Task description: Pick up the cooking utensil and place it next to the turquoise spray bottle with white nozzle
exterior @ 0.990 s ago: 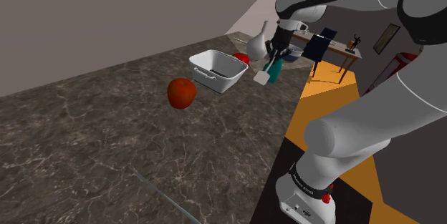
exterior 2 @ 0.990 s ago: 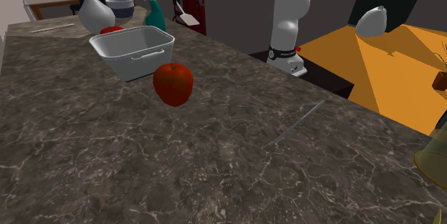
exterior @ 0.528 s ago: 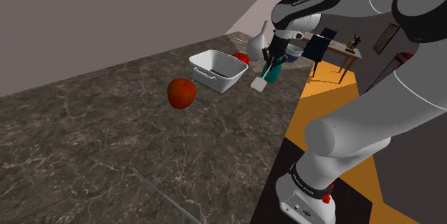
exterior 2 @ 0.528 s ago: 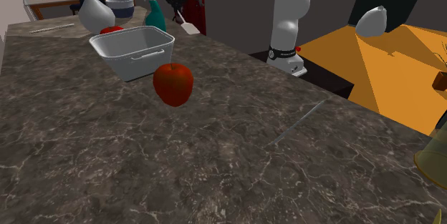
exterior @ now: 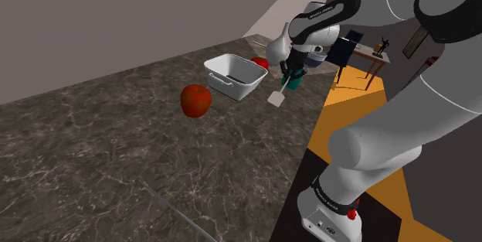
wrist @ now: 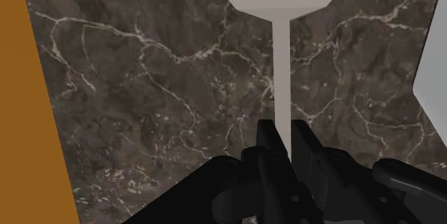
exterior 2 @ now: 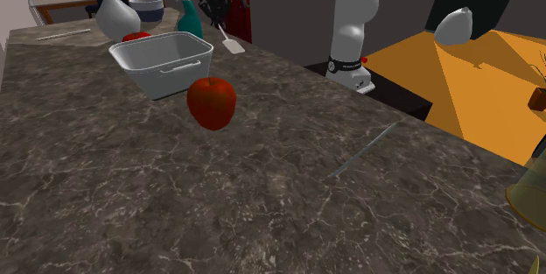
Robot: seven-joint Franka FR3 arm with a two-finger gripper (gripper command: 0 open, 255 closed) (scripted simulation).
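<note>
Fingers (wrist: pixel 283 128) narrow, clamped on the thin handle of the white spatula (wrist: pixel 283 72); the handle runs straight out from between them and the flat blade points away, over the dark marble tabletop (wrist: pixel 143 79). In the shoulder view the gripper (exterior: pixel 287 75) hangs to the right of the white tub (exterior: pixel 243 88), with the spatula (exterior: pixel 276 96) below it, blade down and slanted, low over the tabletop (exterior: pixel 116 155); cannot tell if the blade touches. In the second exterior view the gripper (exterior 2: pixel 216 18) is beyond the tub (exterior 2: pixel 175 75) and to its right, and the spatula (exterior 2: pixel 231 45) sits off the tub's far right corner, near the tabletop (exterior 2: pixel 262 202) edge. The turquoise bottle (exterior 2: pixel 186 18) with white nozzle stands upright behind the tub, just beside the gripper, beyond the spatula blade. A red apple (exterior 2: pixel 212 102) lies in front of the tub, near it. A white vase (exterior 2: pixel 115 14) stands behind the tub's far left corner, and a small red thing (exterior 2: pixel 136 36) sits just behind the tub's back rim. Orange floor (exterior: pixel 347 93) shows past the tabletop edge on the side away from the tub.
</note>
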